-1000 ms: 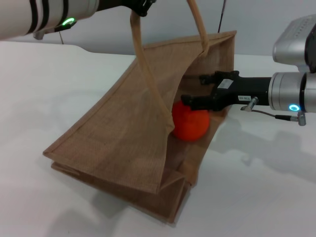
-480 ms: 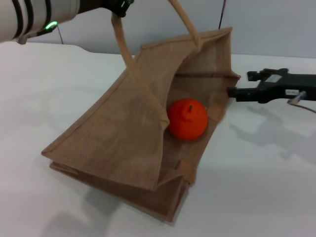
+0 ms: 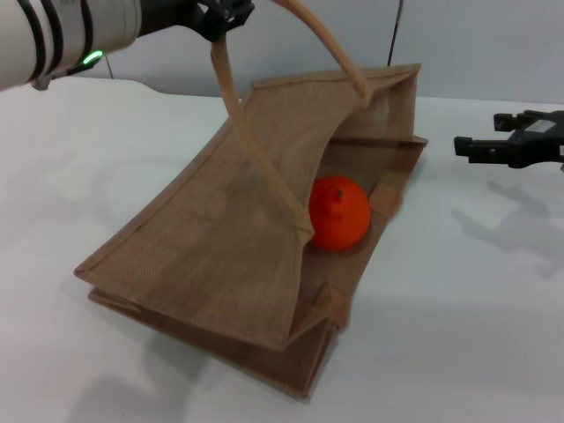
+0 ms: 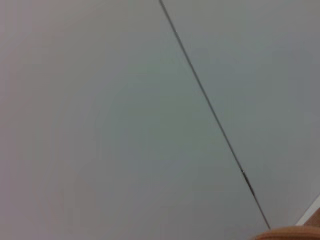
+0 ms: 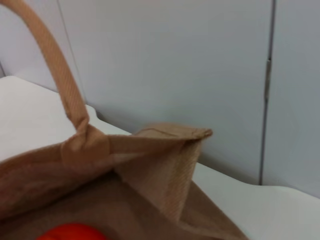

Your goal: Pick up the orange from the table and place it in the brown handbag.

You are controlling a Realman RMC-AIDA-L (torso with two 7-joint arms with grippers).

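Note:
The orange (image 3: 339, 211) lies inside the open mouth of the brown handbag (image 3: 220, 247), which lies tilted on the white table (image 3: 476, 317). My left gripper (image 3: 216, 16) is at the top left, half open and letting go of one loop handle (image 3: 231, 97). My right gripper (image 3: 483, 141) is open and empty at the right edge, above the table and clear of the bag's mouth. The right wrist view shows the bag's top edge (image 5: 165, 140), a handle (image 5: 55, 75) and a sliver of the orange (image 5: 67, 233).
A grey wall (image 3: 476, 44) stands behind the table. Bare tabletop lies to the right of the bag and at the front right. The left wrist view shows only the wall (image 4: 125, 125) with a thin dark seam.
My right gripper has let go of the orange and drawn back to the right, out of the bag. The orange stays inside the bag. The left gripper is opening to let go of the handle.

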